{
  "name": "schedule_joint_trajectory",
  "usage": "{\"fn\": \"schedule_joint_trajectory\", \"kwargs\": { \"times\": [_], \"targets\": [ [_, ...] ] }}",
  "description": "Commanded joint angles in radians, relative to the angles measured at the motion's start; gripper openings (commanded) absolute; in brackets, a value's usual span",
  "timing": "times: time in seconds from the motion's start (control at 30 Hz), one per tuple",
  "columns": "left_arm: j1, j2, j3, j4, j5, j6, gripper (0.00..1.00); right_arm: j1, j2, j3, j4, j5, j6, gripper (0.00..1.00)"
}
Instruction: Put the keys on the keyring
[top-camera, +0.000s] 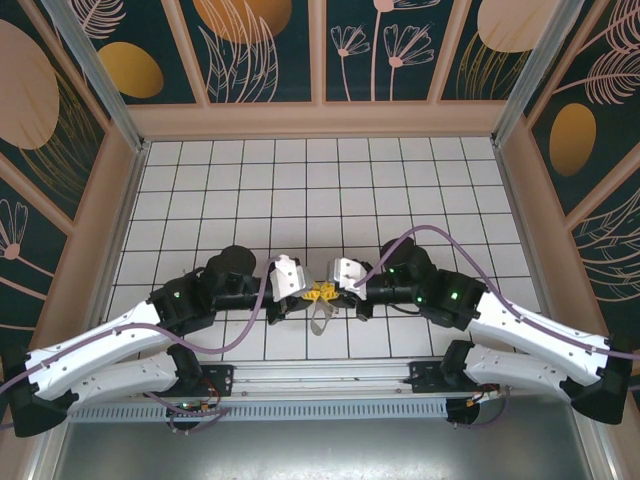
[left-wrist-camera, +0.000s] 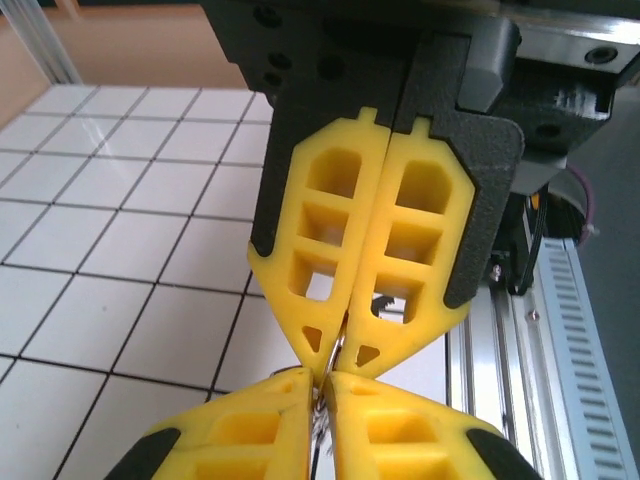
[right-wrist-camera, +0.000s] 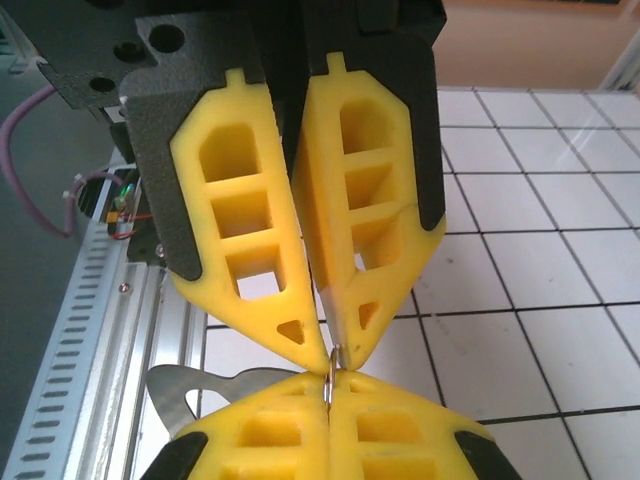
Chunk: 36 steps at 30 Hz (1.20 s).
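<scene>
My two grippers meet tip to tip well above the white tiled floor near its front edge. The keyring (right-wrist-camera: 330, 362) is a thin metal loop standing on edge, pinched from both sides. My right gripper (right-wrist-camera: 330, 377) is shut on it from below in the right wrist view. In that view my left gripper (right-wrist-camera: 333, 366) grips it from above, its yellow fingers a sliver apart. In the left wrist view my left gripper (left-wrist-camera: 322, 375) has the keyring (left-wrist-camera: 336, 350) in its narrow gap. Grey flat keys (right-wrist-camera: 190, 385) hang under the grippers, and these keys (top-camera: 320, 318) dangle over a tile.
An aluminium rail (top-camera: 320, 390) with a slotted cable duct runs along the front edge, close in front of the grippers. Purple cables (top-camera: 430, 235) loop over both arms. Wooden walls (top-camera: 320, 120) enclose the tiled floor on three sides.
</scene>
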Motion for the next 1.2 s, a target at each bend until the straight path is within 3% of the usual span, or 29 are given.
{"fn": "schedule_joint_trajectory", "kwargs": {
  "times": [0.0,0.07,0.17,0.33,0.47,0.73,0.97,1.17],
  "targets": [
    [-0.023,0.016,0.040,0.055,0.105,0.031,0.09,0.002,0.019,0.067,0.136,-0.065,-0.013,0.00],
    [-0.023,0.017,0.029,0.079,0.121,0.022,0.00,0.003,0.016,0.066,0.141,-0.072,-0.013,0.00],
    [-0.023,0.006,-0.008,0.155,0.146,-0.012,0.00,0.004,0.008,0.061,0.144,-0.066,-0.012,0.00],
    [-0.023,-0.046,-0.132,0.418,0.176,-0.150,0.00,0.002,-0.040,0.015,0.178,-0.046,0.012,0.00],
    [-0.022,-0.114,-0.173,0.478,0.121,-0.177,0.00,0.003,-0.090,-0.026,0.212,-0.027,0.039,0.07],
    [-0.023,-0.205,-0.271,0.621,0.117,-0.258,0.00,-0.009,-0.154,-0.068,0.275,-0.022,0.078,0.22],
    [-0.023,-0.243,-0.300,0.650,0.122,-0.271,0.00,-0.011,-0.146,-0.066,0.282,-0.014,0.085,0.22],
    [-0.023,-0.241,-0.314,0.677,0.123,-0.273,0.00,-0.009,-0.137,-0.076,0.288,-0.020,0.096,0.31]
  ]
}}
